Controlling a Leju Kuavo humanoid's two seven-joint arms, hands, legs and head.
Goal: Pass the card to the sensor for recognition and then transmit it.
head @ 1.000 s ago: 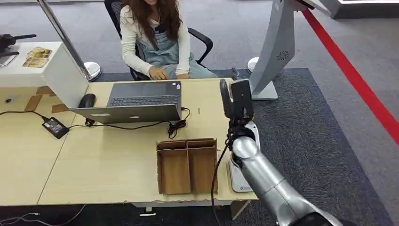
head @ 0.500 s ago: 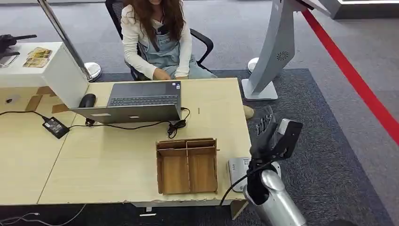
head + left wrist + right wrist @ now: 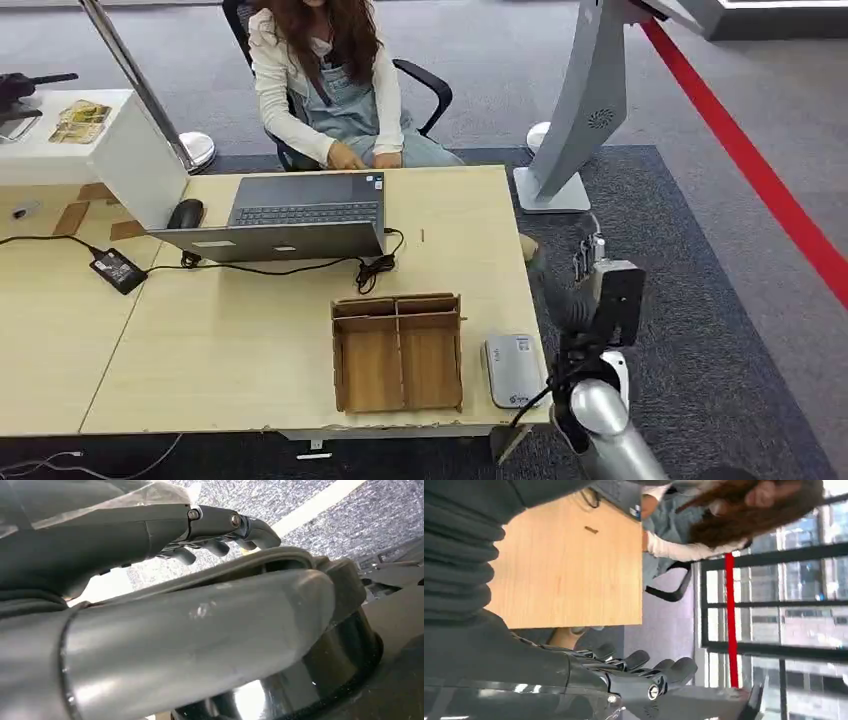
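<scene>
Silver and dark, the right hand [image 3: 585, 285] hangs off the table's right edge, over the grey carpet [image 3: 700, 300], fingers loosely extended and slightly apart with nothing in them; the right wrist view [image 3: 644, 672] shows the same empty, lightly curved fingers beside the table [image 3: 230, 350] edge. A second ago this hand stood raised over the table's far right part, near the base of the grey kiosk stand [image 3: 585, 100]; half a second ago it had already swung out past the edge, and now it sits a little lower and closer to the robot. The grey sensor [image 3: 513, 370], earlier partly covered by the arm, lies fully exposed on the table just right of the two-compartment wooden box [image 3: 398, 352]. I cannot make out the card in any view. The left hand [image 3: 210, 527] hangs by the robot's body, fingers gently curled, holding nothing. A person [image 3: 330, 80] sits behind the open laptop [image 3: 290, 215], having shifted slightly
</scene>
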